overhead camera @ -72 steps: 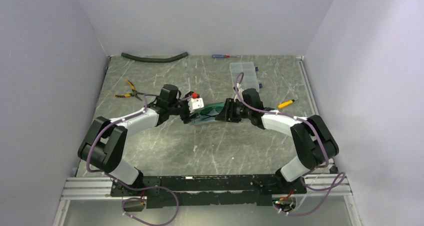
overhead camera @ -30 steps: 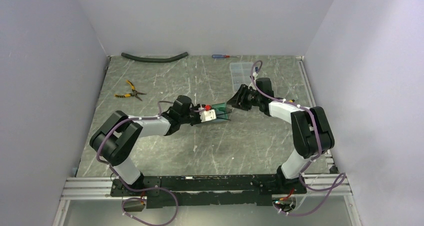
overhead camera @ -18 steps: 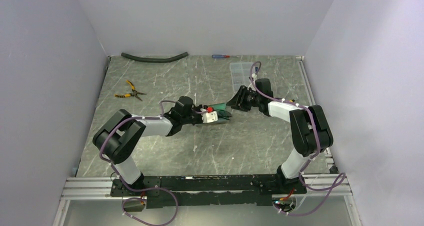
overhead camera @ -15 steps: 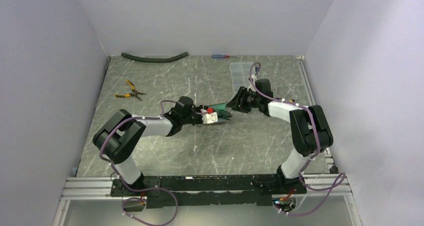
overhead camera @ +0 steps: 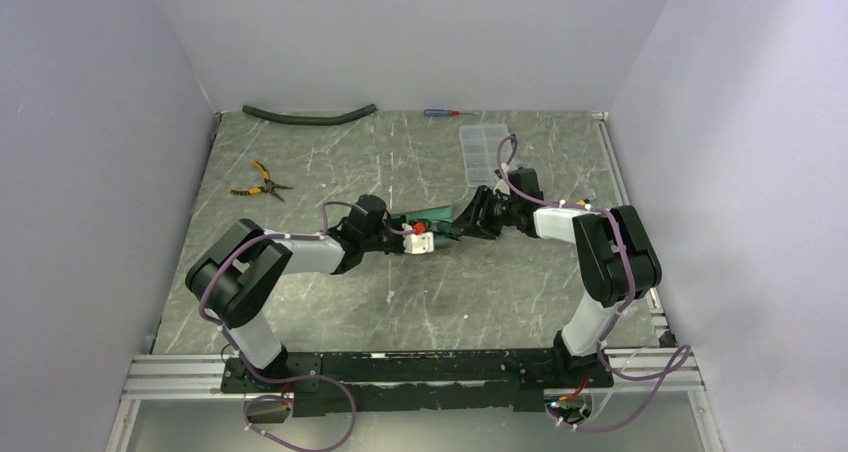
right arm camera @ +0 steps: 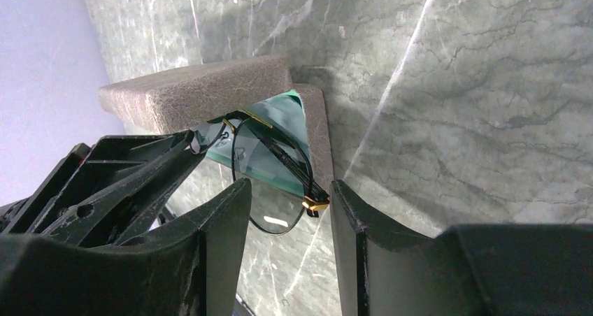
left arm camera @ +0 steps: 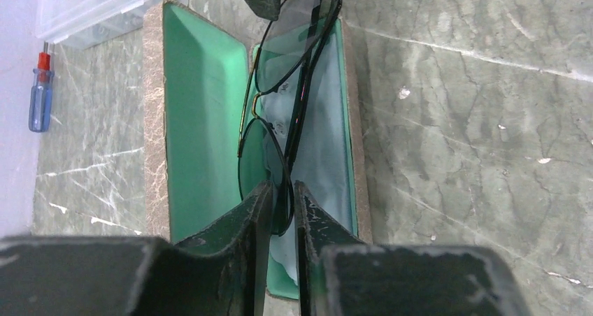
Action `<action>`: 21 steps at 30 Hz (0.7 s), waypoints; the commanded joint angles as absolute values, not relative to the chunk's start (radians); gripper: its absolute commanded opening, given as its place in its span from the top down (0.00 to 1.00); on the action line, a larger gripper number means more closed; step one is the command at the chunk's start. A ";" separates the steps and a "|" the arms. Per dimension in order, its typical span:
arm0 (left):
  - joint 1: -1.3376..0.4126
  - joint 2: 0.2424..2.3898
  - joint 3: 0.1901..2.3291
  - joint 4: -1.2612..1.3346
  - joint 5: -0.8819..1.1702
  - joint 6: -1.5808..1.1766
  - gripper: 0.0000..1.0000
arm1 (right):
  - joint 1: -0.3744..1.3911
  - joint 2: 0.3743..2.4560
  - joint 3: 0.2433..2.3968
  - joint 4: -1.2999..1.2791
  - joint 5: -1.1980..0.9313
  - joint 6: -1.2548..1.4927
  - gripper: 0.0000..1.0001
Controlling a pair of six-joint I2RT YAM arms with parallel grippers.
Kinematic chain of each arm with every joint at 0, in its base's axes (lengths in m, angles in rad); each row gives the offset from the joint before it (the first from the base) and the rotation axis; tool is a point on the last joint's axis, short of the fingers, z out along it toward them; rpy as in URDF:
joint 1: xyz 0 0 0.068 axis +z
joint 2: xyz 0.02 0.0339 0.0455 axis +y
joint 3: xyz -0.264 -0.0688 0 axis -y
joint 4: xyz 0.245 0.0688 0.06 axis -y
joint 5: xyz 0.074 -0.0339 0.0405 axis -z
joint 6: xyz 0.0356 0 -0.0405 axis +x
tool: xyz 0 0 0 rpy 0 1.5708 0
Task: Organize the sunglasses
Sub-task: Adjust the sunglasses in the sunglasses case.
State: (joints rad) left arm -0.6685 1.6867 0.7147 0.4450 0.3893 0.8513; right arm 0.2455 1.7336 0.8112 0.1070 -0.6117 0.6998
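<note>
Arms meet at the open case (overhead camera: 432, 214) overhead; my right one has just swung in. Left wrist: left jaws have narrowed, pinching the sunglasses (left arm camera: 266, 155) by a lens above the teal lining. Right wrist: right jaws spread round the far hinge, so seating looks close.

Sunglasses (left arm camera: 280, 106): black wire frame, gold hinges, smoky grey lenses. Case (left arm camera: 155, 120): mottled brown shell, teal lining. Surface (left arm camera: 475, 120): grey-green marble, white veins. Screwdriver (left arm camera: 40, 92): blue handle, red collar.

Black-and-white jointed arms (overhead camera: 300, 249), purple cables (overhead camera: 354, 410), left hand (left arm camera: 282, 190) scuffed black
</note>
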 commanded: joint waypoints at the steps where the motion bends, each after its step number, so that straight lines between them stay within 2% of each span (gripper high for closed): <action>1: -0.678 1.699 0.695 0.474 0.436 0.916 0.80 | 0.248 1.733 0.817 0.098 -0.624 0.689 0.51; 10: -0.689 1.689 0.669 0.496 0.422 0.947 0.97 | 0.248 1.742 0.823 0.102 -0.645 0.699 0.61; 15: -0.718 1.677 0.620 0.608 0.361 0.969 0.97 | 0.249 1.725 0.826 0.112 -0.653 0.714 0.64; 21: -0.765 1.676 0.560 0.758 0.139 0.956 0.97 | 0.251 1.694 0.838 0.097 -0.647 0.689 0.63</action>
State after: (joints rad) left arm -0.7322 1.6859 0.6060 0.6559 0.2733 0.9638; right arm 0.2455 1.7370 0.8112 0.0940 -0.6247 0.6998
